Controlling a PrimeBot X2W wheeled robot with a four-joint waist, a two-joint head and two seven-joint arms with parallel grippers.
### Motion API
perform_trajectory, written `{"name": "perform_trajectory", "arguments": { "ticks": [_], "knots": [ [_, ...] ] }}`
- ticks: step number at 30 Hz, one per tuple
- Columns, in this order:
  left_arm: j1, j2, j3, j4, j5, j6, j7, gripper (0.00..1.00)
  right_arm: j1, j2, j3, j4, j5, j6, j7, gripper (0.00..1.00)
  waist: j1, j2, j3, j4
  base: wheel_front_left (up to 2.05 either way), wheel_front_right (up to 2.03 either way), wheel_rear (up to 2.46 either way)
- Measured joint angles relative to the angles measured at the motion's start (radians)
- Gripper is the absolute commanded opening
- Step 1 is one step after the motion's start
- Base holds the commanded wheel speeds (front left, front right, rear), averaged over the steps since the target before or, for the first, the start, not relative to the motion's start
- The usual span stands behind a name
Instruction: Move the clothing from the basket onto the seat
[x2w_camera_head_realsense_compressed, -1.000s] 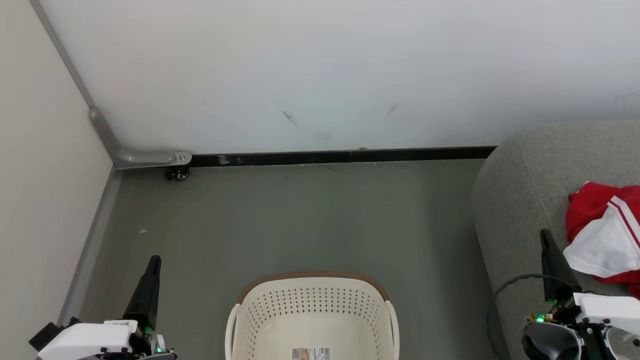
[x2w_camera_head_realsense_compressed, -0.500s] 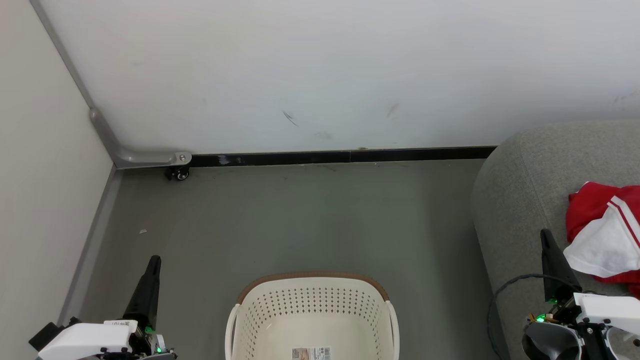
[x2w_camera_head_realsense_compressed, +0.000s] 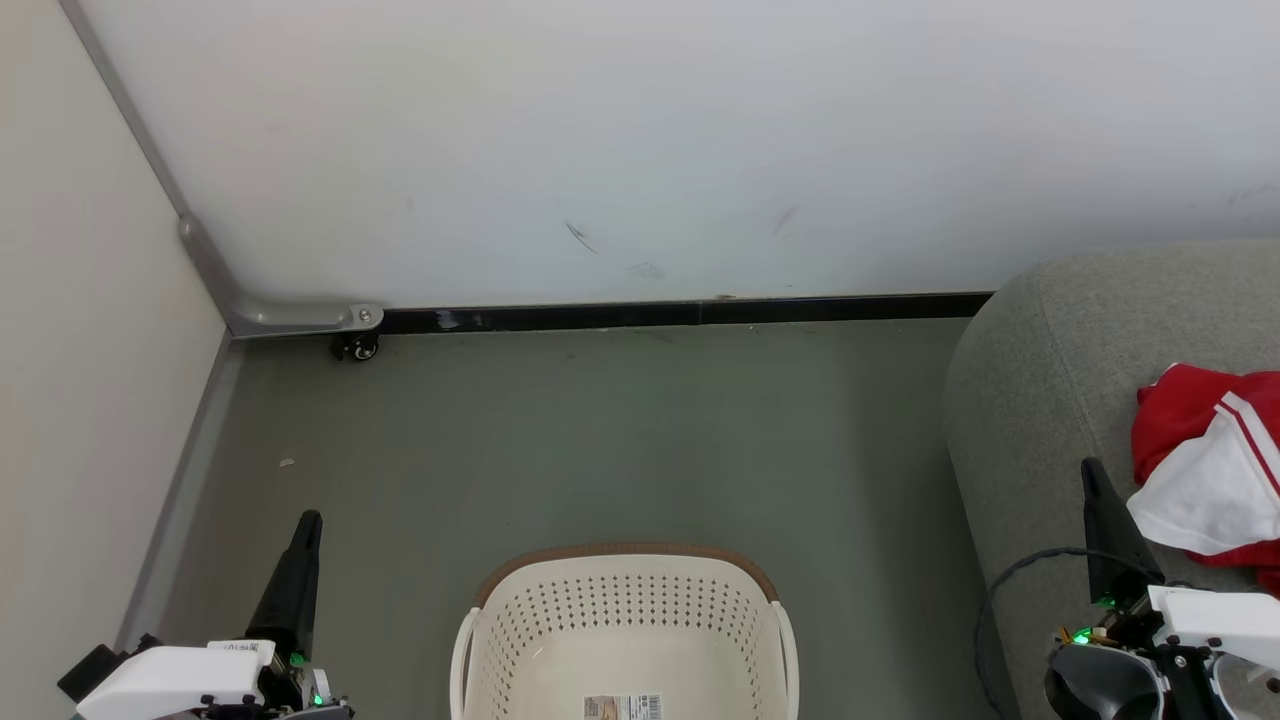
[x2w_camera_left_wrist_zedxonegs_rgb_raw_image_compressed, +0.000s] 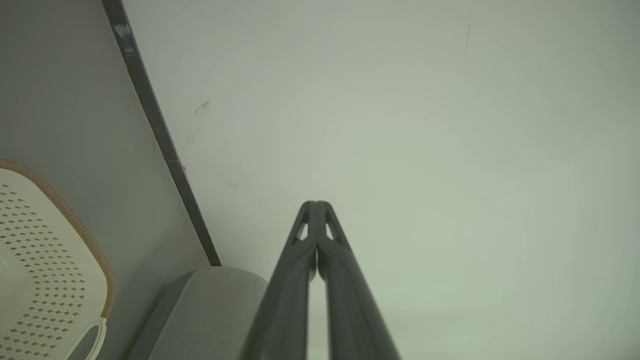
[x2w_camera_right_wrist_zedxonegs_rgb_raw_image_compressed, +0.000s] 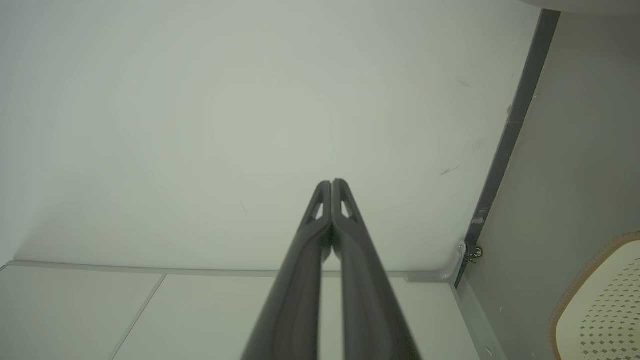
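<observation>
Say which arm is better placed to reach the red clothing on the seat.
Likely right. The right gripper is by the seat, beside the clothing; the left gripper is beyond the basket.

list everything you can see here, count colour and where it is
basket: one, cream with brown rim, on the floor, bottom centre
label: one, white, on the basket's bottom
clothing: one heap, red and white, on the seat
seat: one, grey, at the right
skirting strip: one, black, along the wall's foot
caster wheel: one, black, near the left corner
left hand: one, dark, shut, lower left
right hand: one, dark, shut, lower right beside the clothing
</observation>
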Motion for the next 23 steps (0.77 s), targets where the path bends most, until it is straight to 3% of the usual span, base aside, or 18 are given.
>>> {"name": "perform_trajectory", "arguments": {
  "ticks": [23],
  "knots": [
    [0.000, 0.000, 0.000, -0.001, 0.000, 0.000, 0.000, 0.00, 0.000, 0.001, -0.002, 0.001, -0.001, 0.000, 0.001, 0.00, 0.0000, 0.0000, 0.000, 0.000, 0.00, 0.00, 0.00]
  ]
}}
